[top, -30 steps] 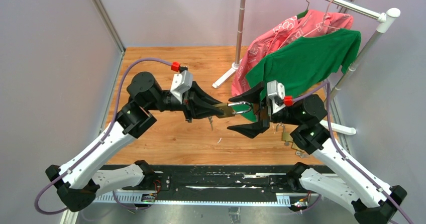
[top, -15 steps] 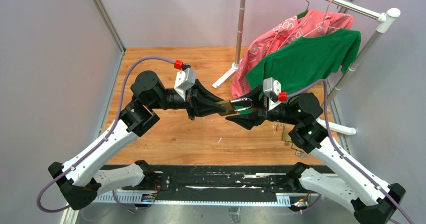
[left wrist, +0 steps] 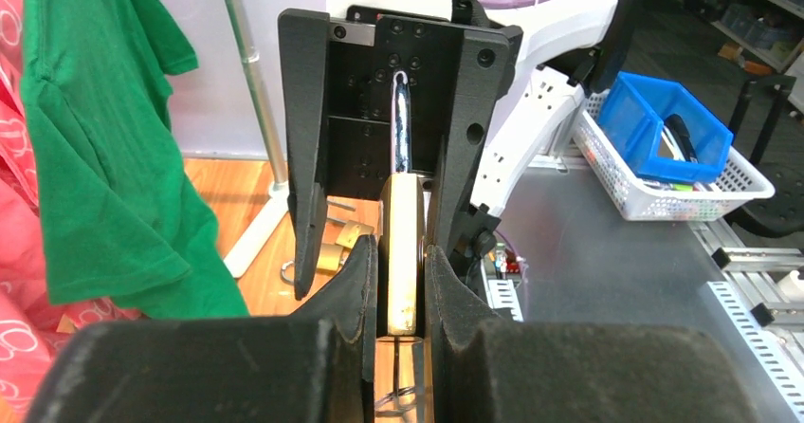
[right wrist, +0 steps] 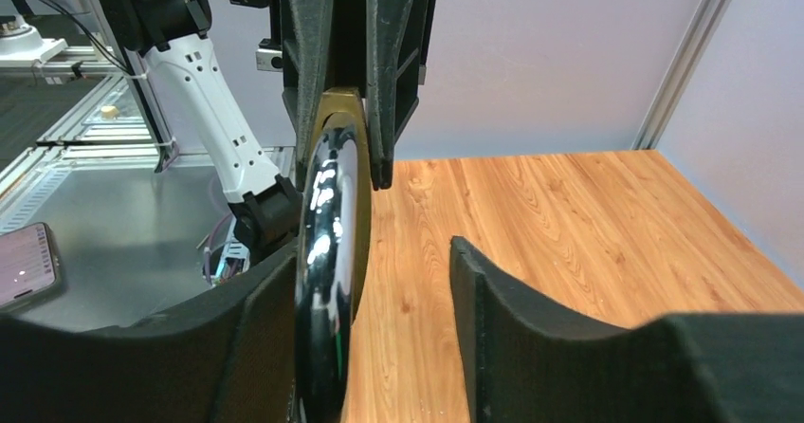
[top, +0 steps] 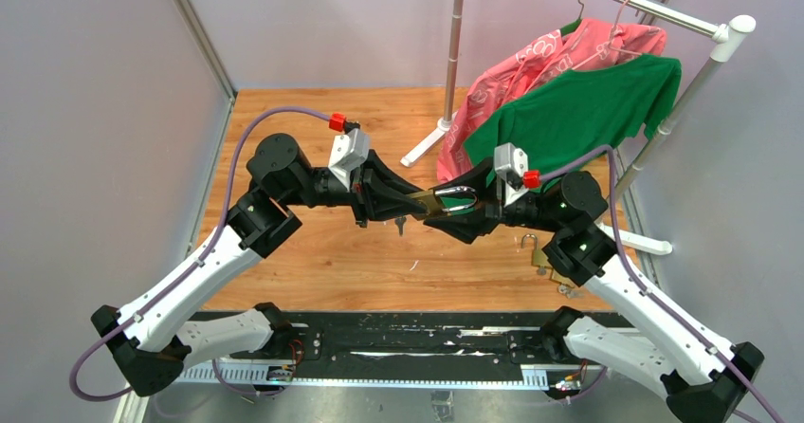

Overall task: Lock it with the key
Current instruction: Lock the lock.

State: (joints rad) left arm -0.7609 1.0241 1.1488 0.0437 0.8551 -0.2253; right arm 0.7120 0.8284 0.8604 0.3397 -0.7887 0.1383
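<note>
1. Left gripper [top: 420,204]: fingers pinching the brass padlock [left wrist: 402,243] by its two flat sides; lock body upright on edge between the pads in the left wrist view.
2. Padlock held in the air above the worktop [top: 313,252], mid-way between the two arms; not touching the wood.
3. Shackle [left wrist: 402,124] pointing away from the left gripper and straight into the right gripper [top: 463,203]; cannot tell whether latched or popped.
4. Right gripper: fingers spread, one either side of the shackle; in the right wrist view the shackle sits close against one finger [right wrist: 246,347], the other finger [right wrist: 502,338] well apart, so no squeeze on it.
5. Key [top: 399,223] dangling just below the left gripper's fingertips, under the lock body; too small to tell whether seated in the keyhole.
6. Spare padlock [top: 538,252] lying on the worktop beside the right arm, apart from both grippers.
7. Far right: green shirt [top: 578,110] and pink garment [top: 531,63] on hangers on the clothes rack [top: 645,1]; rack foot resting on the worktop behind the right gripper.
8. Left wrist view only: blue bin [left wrist: 664,129] inside a white basket [left wrist: 654,200], on the metal bench off the worktop.
</note>
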